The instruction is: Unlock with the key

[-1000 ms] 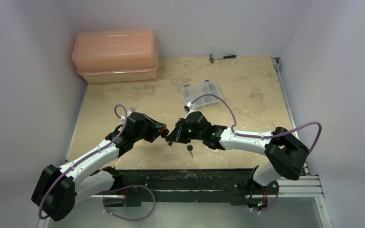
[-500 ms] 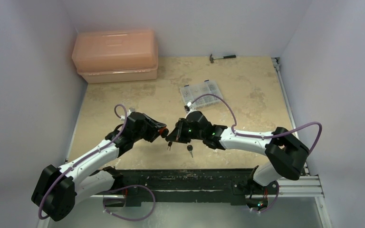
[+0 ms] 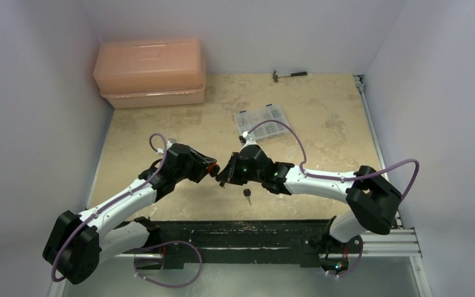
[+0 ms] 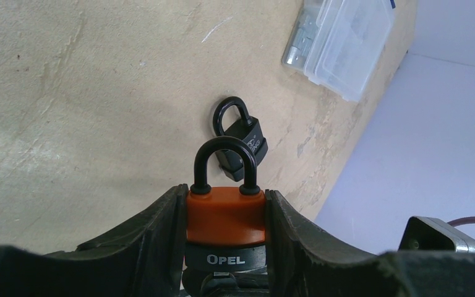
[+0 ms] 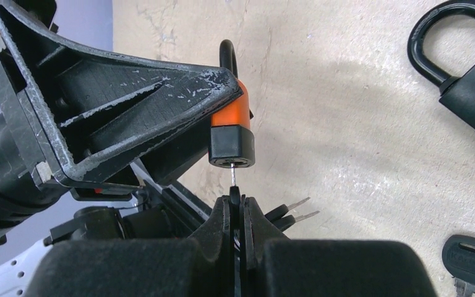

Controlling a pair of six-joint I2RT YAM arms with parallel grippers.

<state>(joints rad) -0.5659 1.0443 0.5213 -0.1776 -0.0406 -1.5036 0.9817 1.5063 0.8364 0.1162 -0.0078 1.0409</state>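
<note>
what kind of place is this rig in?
Likely a lab robot cell, not a real workshop: plain white walls box in a tabletop, arms are bolted to a rail, and the props look staged: toolbox, hammer, parts box.

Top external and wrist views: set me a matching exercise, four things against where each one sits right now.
1. orange padlock
2. loose black-headed key
3. hammer
4. key blade

A. at the far edge of the table
B. pinched in the right gripper, tip at the padlock's underside
C. clamped in the left gripper
D. lying on the table, ungripped

Pairs: 1-C, 2-D, 3-A, 4-B
</note>
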